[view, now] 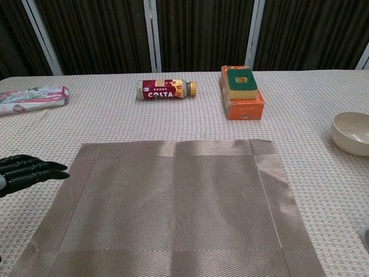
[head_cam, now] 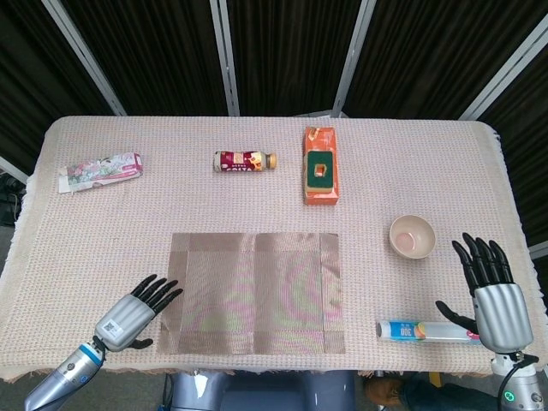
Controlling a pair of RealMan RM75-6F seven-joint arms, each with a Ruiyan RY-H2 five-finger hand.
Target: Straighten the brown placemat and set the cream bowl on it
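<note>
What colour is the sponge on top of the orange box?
Green sponge, clearest in the chest view.

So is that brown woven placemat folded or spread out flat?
Spread flat: the brown woven placemat shows all four corners and its full border in the head view, no part doubled over.
</note>
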